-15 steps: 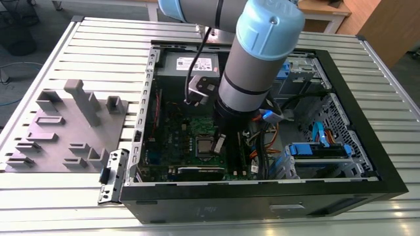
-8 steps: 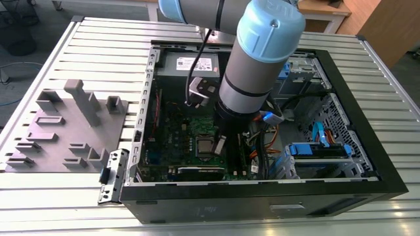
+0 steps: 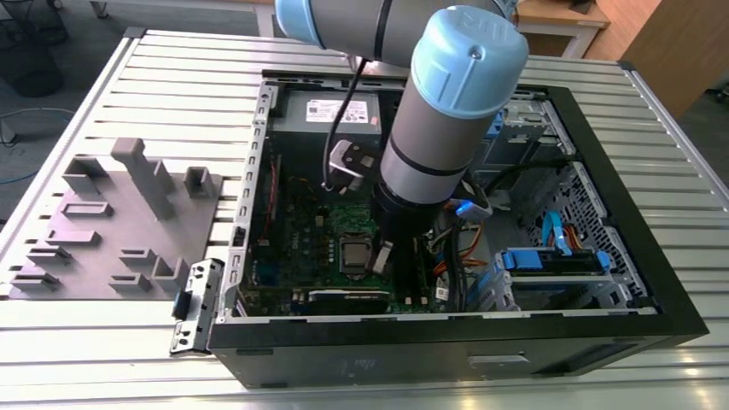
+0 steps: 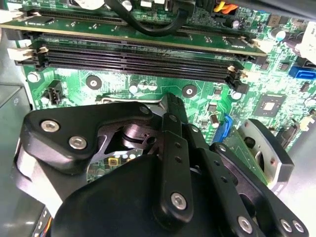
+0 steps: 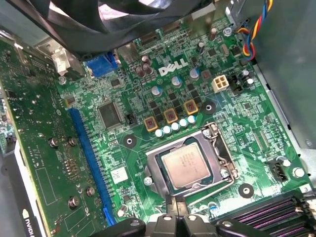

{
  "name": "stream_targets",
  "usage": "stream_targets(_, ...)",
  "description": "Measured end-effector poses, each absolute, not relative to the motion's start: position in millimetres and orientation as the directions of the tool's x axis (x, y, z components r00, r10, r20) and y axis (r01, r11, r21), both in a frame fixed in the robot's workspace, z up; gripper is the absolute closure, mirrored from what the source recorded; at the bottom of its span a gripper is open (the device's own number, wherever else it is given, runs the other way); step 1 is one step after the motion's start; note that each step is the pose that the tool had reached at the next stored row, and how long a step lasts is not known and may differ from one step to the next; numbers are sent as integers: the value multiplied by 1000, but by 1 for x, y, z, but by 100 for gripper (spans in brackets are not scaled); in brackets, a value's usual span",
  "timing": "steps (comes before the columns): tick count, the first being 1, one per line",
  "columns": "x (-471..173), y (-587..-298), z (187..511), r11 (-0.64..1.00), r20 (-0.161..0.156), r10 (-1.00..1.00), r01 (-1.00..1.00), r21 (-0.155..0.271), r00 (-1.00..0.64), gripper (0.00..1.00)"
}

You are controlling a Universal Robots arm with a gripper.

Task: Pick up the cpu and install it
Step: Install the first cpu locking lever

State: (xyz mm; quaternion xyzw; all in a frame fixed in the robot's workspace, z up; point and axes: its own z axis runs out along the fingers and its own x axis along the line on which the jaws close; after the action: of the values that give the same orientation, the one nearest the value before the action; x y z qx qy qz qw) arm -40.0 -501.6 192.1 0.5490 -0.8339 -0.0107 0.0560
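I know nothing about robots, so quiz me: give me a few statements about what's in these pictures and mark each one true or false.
1. The cpu lies inside the motherboard socket. True.
2. The arm reaches down into the open computer case. True.
3. The tool holds the cpu up in the air. False: in the first wrist view the chip sits flat in the socket, with the tool beside the socket's edge.
4. The grey moulded tray lies inside the case. False: it rests on the table at the exterior view's left, outside the case.
5. The motherboard is red. False: it is green.
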Motion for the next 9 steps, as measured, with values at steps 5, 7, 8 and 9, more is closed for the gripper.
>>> stream_targets(5, -39, -502, 190, 397, 81, -917, -914, 80, -391, 89)
stream_targets(7, -37, -502, 189, 397, 81, -917, -914, 80, -391, 89)
stream_targets(8, -37, -502, 189, 397, 81, -917, -914, 80, -391, 89)
stream_targets(9, -36, -502, 189, 397, 81, -917, -914, 80, -391, 89)
